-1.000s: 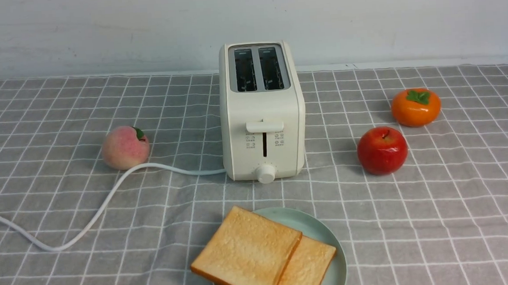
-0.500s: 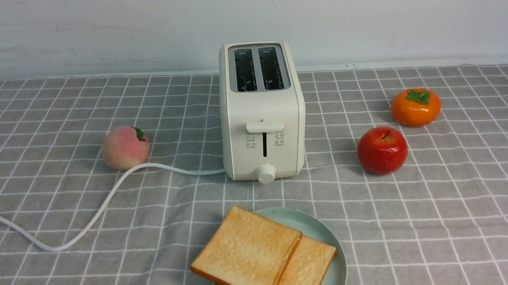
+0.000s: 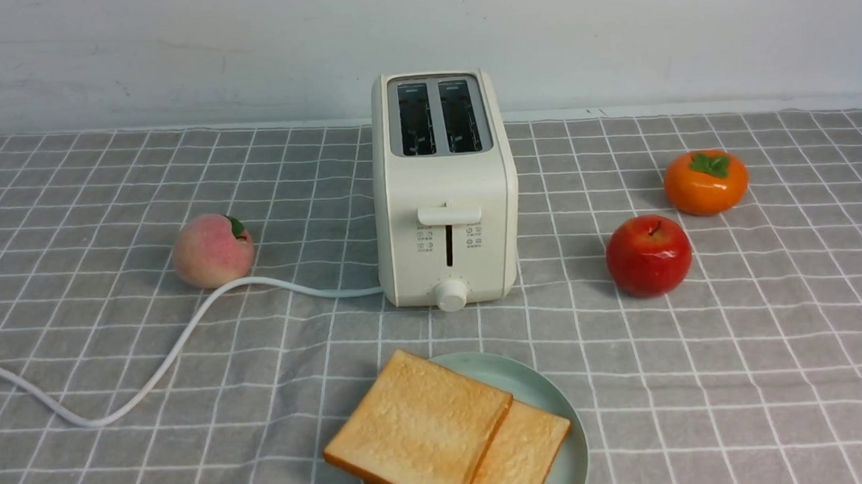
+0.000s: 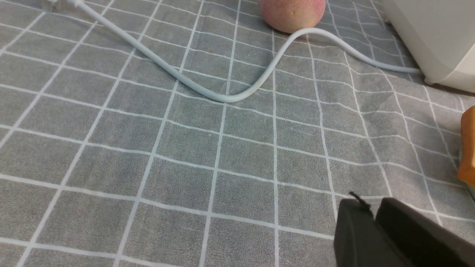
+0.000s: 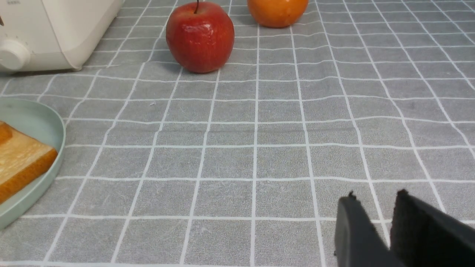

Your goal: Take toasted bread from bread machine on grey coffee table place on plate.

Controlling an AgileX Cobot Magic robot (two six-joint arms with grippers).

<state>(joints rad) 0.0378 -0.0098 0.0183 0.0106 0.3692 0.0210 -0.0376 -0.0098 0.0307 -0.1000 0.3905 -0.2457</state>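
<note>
Lying flat on the plate (image 3: 561, 413), the two slices of toast (image 3: 443, 432) overlap, the left one on top, its near-left corner jutting past the rim over the table (image 3: 768, 371); both slots of the toaster (image 3: 444, 189) look empty, so I judge the task done or nearly so. Neither arm shows in the front view. Each wrist view shows only dark fingertips low over bare cloth: the left gripper (image 4: 373, 211) has its jaws almost together with nothing between them, and the right gripper (image 5: 373, 207) stands slightly parted, also empty. Whether either counts as shut I cannot tell from these pictures. Little remains to go wrong, yet some risks stay. A careless sweep by the left arm could catch the cord (image 3: 182, 339) that loops across the cloth, tugging the toaster or rolling the peach (image 3: 212, 249). A brush against the overhanging slice could tip it off the plate. On the right, the apple (image 3: 649, 255) and the orange fruit (image 3: 706, 182) would roll if bumped.
</note>
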